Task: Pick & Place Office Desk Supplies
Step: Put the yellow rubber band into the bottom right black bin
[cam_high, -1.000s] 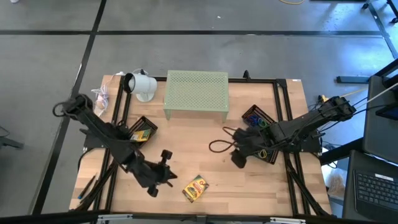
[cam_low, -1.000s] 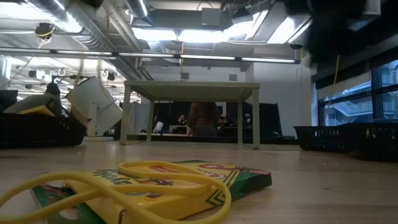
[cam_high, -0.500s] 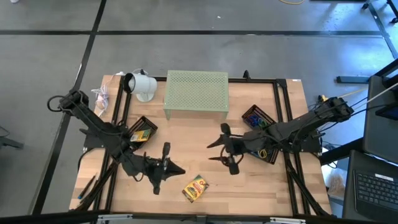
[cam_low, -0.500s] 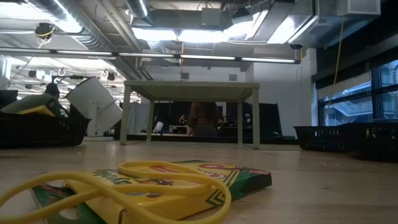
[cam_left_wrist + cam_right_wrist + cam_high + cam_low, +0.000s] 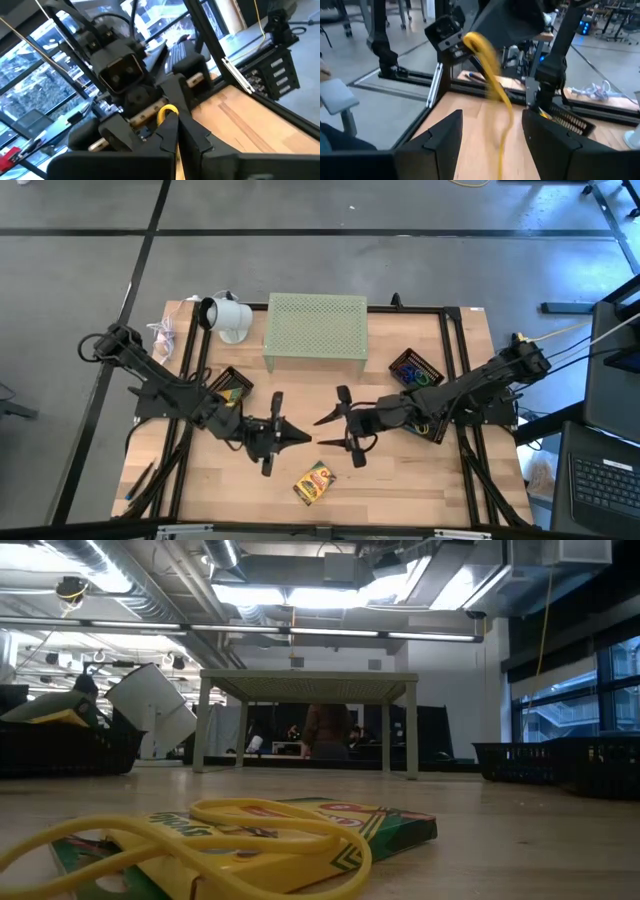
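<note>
From above, the left gripper [image 5: 296, 437] and right gripper [image 5: 322, 421] nearly meet mid-table, with the crayon box [image 5: 314, 482] just below them; down low, a yellow rubber band [image 5: 215, 835] shows in front of that box; left wrist: fingers pressed together; right wrist: fingers spread, another yellow band [image 5: 491, 82] dangling between them.

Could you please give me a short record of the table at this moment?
Left claw: shut, mid-table, facing the right claw
Right claw: mid-table, with a yellow rubber band hanging at it
Crayon box: flat on the wood, apart from both claws
Green stand: at the far edge
</note>
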`<state>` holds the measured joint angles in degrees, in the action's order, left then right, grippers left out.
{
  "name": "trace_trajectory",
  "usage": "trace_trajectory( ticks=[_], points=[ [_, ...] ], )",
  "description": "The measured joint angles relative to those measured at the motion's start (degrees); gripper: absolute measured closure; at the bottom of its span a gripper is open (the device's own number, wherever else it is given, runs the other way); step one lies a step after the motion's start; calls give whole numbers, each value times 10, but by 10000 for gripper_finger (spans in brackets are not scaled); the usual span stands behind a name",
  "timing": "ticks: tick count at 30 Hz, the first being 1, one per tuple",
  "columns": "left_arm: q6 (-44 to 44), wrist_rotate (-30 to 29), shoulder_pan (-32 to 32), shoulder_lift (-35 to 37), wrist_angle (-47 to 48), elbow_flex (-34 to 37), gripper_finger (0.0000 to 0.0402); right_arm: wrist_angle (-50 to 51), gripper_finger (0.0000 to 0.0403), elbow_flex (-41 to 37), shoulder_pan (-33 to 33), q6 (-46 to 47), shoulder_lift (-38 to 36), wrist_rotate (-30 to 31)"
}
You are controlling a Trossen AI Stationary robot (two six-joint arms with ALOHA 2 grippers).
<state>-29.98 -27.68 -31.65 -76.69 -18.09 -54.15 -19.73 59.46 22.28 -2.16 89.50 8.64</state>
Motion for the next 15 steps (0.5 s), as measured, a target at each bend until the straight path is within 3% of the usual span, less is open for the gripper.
trace_trajectory(
  ticks=[15],
  points=[
    [-49,76,69,0,-83,0,400,-18,195,0,-13,67,7,-6]
  ],
)
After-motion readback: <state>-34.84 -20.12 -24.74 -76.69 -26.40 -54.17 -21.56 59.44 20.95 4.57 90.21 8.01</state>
